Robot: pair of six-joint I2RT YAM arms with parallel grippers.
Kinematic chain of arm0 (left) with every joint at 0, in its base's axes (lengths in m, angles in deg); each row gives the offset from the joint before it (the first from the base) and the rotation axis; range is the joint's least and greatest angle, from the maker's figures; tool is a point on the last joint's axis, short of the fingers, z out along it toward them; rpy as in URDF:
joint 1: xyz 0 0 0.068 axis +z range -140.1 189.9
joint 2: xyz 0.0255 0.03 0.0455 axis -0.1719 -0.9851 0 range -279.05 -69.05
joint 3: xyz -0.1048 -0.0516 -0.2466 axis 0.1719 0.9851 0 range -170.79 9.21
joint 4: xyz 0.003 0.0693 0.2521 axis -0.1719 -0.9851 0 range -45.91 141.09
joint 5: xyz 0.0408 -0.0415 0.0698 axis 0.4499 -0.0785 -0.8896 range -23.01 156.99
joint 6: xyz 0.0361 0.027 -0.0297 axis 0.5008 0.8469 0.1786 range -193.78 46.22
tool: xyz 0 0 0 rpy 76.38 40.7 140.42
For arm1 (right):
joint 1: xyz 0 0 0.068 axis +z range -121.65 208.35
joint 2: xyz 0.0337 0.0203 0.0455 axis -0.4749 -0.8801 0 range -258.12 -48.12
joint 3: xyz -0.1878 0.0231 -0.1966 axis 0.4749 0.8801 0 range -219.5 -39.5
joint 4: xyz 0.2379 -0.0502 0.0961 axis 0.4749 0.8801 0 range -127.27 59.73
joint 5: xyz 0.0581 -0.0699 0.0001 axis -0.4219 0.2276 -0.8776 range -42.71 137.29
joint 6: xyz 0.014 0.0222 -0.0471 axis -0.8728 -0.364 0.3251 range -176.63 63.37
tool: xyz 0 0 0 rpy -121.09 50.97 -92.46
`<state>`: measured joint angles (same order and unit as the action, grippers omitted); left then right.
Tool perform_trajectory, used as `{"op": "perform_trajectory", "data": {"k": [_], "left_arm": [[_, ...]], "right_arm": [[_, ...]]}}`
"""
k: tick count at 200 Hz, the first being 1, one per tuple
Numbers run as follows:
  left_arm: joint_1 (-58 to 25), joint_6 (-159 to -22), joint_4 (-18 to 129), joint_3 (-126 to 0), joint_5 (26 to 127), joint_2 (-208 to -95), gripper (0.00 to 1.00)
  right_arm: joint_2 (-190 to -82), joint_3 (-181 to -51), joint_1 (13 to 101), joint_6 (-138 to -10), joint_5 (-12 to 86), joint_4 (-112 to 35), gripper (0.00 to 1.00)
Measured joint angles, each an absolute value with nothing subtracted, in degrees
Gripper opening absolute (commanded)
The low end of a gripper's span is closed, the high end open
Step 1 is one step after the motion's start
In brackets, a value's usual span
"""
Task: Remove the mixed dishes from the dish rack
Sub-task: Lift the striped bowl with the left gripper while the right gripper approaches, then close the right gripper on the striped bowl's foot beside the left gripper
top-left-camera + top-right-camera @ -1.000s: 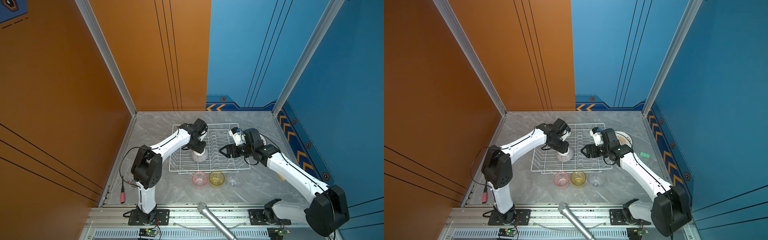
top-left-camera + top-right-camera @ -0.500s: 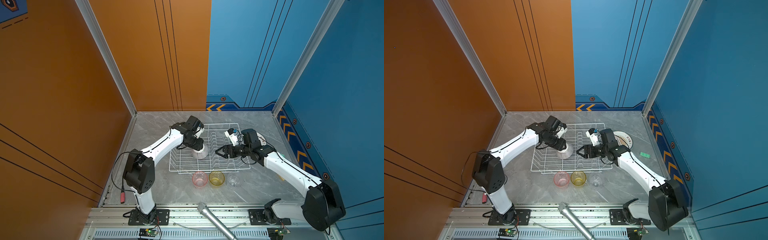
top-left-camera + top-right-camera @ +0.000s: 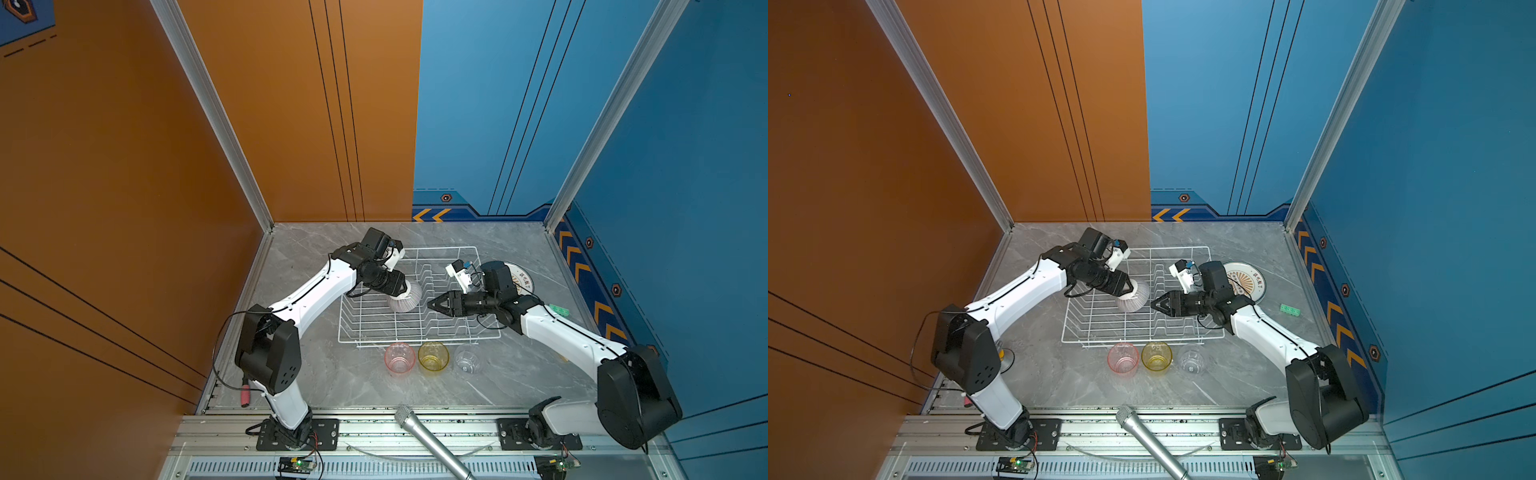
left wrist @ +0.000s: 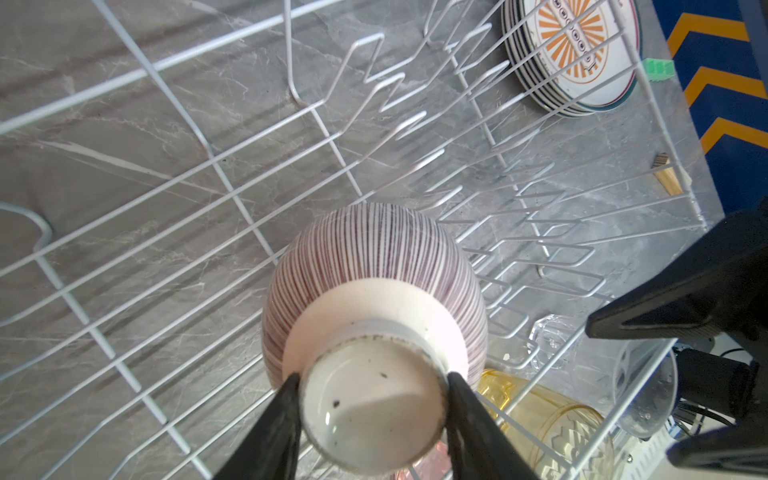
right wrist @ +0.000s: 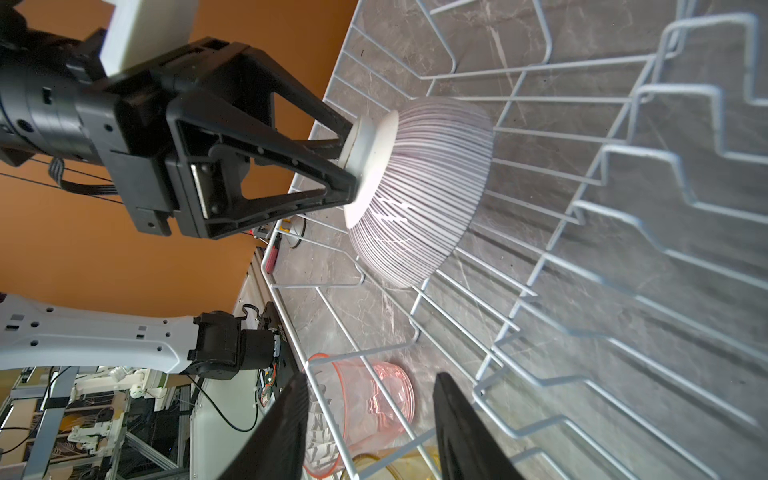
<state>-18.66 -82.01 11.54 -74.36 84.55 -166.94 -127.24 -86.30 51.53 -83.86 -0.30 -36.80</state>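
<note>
The finely striped white bowl point(image 3: 409, 301) point(image 3: 1138, 299) point(image 4: 374, 266) point(image 5: 424, 187) hangs tilted, mouth down, just above the floor of the white wire dish rack point(image 3: 440, 248) point(image 3: 1179, 248) point(image 4: 166, 64) point(image 5: 681, 88). My left gripper point(image 3: 397, 291) point(image 3: 1124, 291) point(image 4: 372, 377) point(image 5: 351, 156) is shut on the bowl's foot ring. My right gripper point(image 3: 430, 305) point(image 3: 1152, 305) point(image 5: 370, 378) stands open and empty over the rack, pointing at the bowl from the right, a short gap away. A stack of plates point(image 3: 523, 279) point(image 3: 1246, 280) point(image 4: 582, 50) with an orange sunburst on top lies right of the rack.
Pink point(image 3: 400, 359) point(image 5: 365, 399), amber point(image 3: 433, 356) point(image 4: 552, 419) and clear point(image 3: 467, 358) tumblers stand in a row in front of the rack. A green block point(image 3: 559, 309) lies at the right. A microphone point(image 3: 432, 440) juts in at the front edge. Walls close three sides.
My right gripper's jaws have narrowed and it has edged left toward the bowl. The left arm has swung round at its base while the held bowl stayed almost in place.
</note>
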Motion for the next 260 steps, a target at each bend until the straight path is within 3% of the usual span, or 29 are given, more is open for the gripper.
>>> {"op": "perform_trajectory", "data": {"k": [74,260], "left_arm": [[-17.0,-84.2,17.0,-71.9,90.8,-164.1,0.46],[-15.9,-88.5,25.2,-68.2,100.4,-160.5,0.46]], "right_arm": [[-128.7,-83.2,51.2,-89.2,-3.1,-47.1,0.41],[-133.4,-73.8,48.9,-112.2,-6.7,-88.5,0.38]]}}
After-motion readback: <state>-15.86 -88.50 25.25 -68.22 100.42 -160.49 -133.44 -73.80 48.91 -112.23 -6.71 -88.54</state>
